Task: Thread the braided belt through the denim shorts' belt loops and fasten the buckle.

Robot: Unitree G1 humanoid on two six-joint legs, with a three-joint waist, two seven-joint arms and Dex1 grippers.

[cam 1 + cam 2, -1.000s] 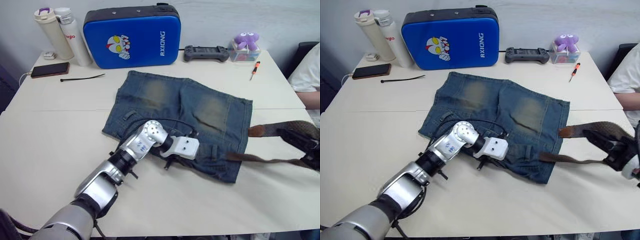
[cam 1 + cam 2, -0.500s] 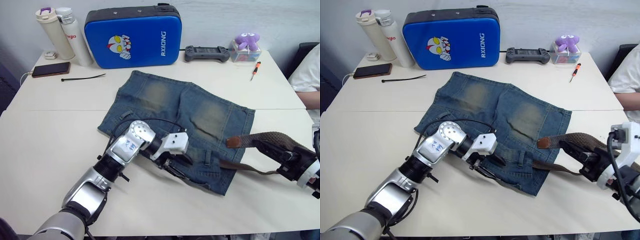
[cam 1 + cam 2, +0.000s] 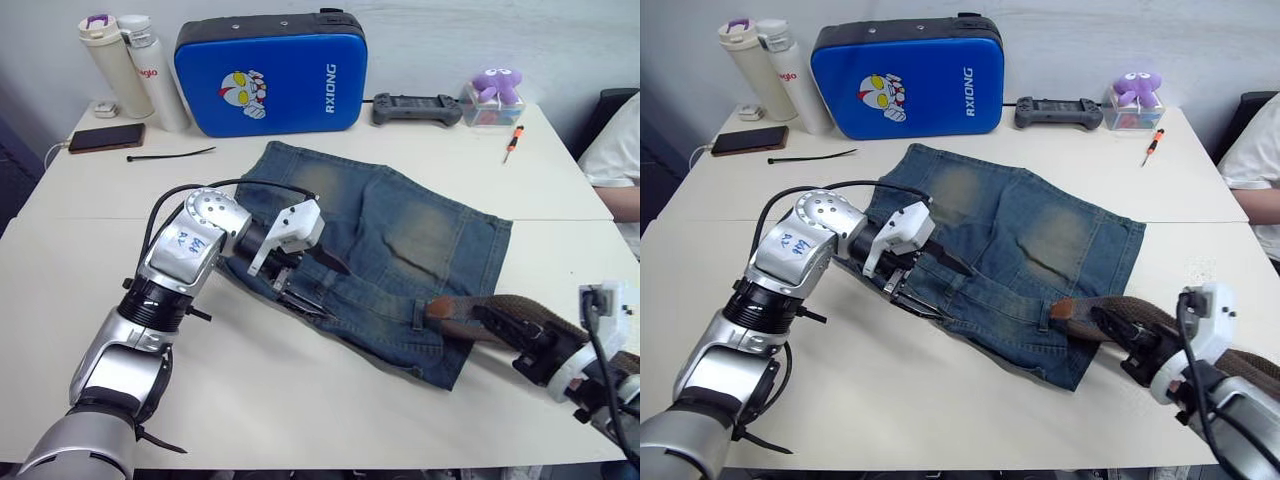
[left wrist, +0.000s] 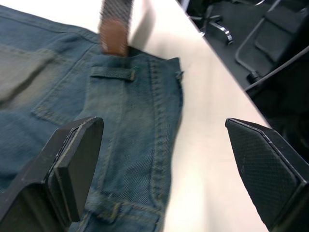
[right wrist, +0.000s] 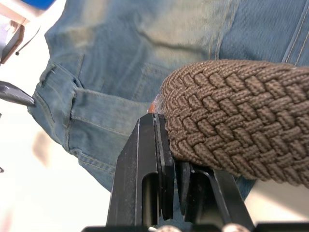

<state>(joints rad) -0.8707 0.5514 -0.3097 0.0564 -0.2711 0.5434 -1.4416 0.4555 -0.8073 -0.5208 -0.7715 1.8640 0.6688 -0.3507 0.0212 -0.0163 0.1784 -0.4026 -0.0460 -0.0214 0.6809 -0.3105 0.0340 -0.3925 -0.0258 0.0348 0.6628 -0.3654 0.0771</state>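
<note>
Far left at the table's [image 3: 90, 260] back edge: two bottles [image 3: 125, 65], a phone [image 3: 104, 137] and a black cable tie [image 3: 170, 155]. A blue case [image 3: 270, 72] stands upright behind the shorts [image 3: 400, 235], which lie flat at the table's middle.

Left gripper [image 3: 312, 284]: over the shorts' left end at the waistband, fingers spread wide, holding nothing. The left wrist view shows both pads [image 4: 77, 164] far apart, denim under one and bare table under the other, with a belt loop [image 4: 112, 73] ahead and the belt's tan tip just beyond it.

Belt [image 3: 520, 318]: it is over the shorts' right end near the waistband, tan tip [image 3: 447, 311] held a little above the denim just beside a loop. The buckle cannot be made out.

Right gripper [image 3: 1118, 338]: fingers closed on the belt a short way behind the tip; the right wrist view shows the braid [image 5: 231, 125] pinched between them.

Back right: a game controller [image 3: 417, 107], a purple toy [image 3: 495, 84], a screwdriver [image 3: 511, 142]. A person's sleeve [image 3: 615, 150] shows at the right edge.
</note>
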